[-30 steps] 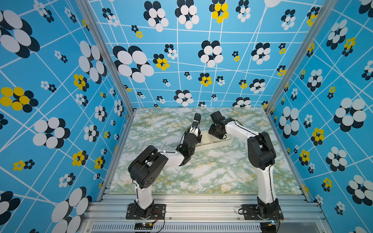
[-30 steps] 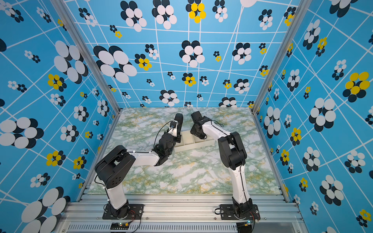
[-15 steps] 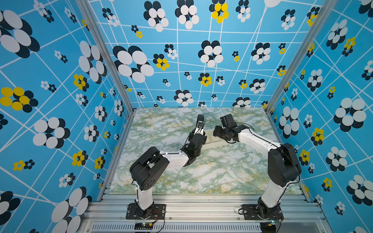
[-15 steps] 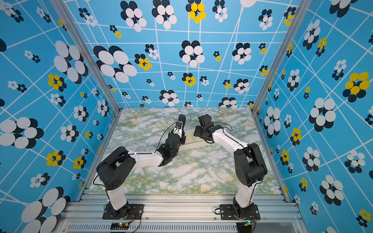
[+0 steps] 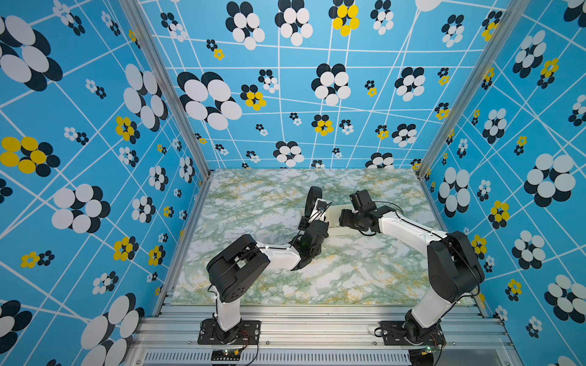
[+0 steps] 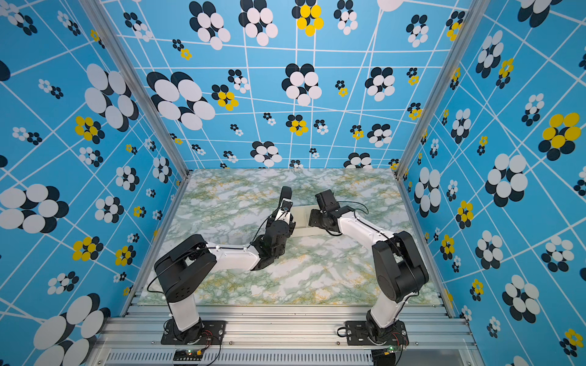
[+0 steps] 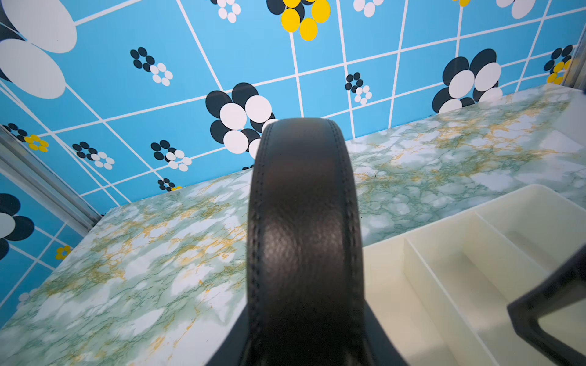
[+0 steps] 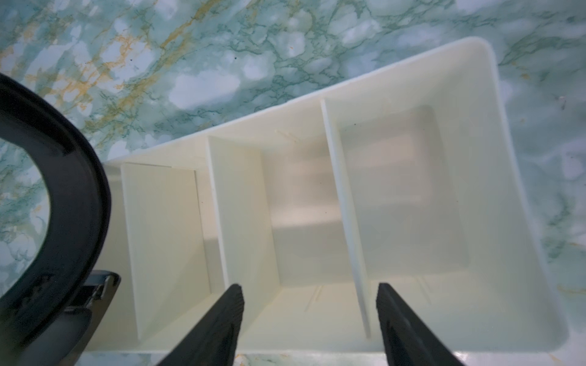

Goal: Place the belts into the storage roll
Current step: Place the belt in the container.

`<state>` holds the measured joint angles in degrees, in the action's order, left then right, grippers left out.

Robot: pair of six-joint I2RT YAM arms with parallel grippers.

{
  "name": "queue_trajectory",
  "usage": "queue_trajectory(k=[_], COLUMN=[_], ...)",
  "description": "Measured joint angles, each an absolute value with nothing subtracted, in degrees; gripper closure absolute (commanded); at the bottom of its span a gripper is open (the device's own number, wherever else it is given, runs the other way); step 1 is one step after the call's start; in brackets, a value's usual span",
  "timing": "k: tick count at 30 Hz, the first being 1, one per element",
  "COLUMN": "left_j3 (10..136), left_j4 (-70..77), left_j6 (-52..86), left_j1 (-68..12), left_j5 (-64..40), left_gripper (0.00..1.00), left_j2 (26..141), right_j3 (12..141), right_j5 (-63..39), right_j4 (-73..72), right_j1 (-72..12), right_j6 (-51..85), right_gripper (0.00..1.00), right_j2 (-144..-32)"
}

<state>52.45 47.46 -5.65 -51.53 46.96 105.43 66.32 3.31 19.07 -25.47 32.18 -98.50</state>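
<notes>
The black belt [image 5: 311,197] is bent into an upright loop, and my left gripper [image 5: 315,211] is shut on it just above the left end of the storage roll [image 5: 333,210]. The left wrist view is filled by the belt [image 7: 304,237], which hides the jaws, with the white tray [image 7: 444,253] beside it. My right gripper [image 8: 309,298] hangs open over the storage roll [image 8: 475,95] with nothing between its fingers. Beside it are the belt loop [image 8: 73,190] and, by the left gripper, a metal part that may be the buckle [image 8: 95,285]. The compartments that show are empty. Both top views show the loop [image 6: 285,195] and the tray [image 6: 301,211].
The tray lies slantwise on the green marble tabletop [image 5: 253,196], between the two wrists. Blue flowered walls [image 5: 95,158] close the table on three sides. An aluminium rail [image 5: 317,320] with both arm bases runs along the front.
The right arm's elbow has swung out to the right. Its gripper has drawn back from beside the belt to above the tray and opened wider. The left gripper with the belt shifted slightly right.
</notes>
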Motion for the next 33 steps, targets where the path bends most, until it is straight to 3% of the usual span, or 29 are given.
queue_trajectory(k=[15,33], left_j3=[50.0,50.0], left_j4=[46.8,39.2], left_j6=[3.7,18.7], left_j1=[-51.3,-48.0], left_j5=[49.1,44.8], left_gripper=[1.00,1.00], left_j2=[105.4,105.7], right_j3=[66.5,66.9], right_j5=[2.7,2.1], right_j4=[19.3,19.0], right_j1=[-25.5,-25.1], right_j6=[35.0,36.5], right_gripper=[0.30,0.30], right_j2=[-98.9,-100.5])
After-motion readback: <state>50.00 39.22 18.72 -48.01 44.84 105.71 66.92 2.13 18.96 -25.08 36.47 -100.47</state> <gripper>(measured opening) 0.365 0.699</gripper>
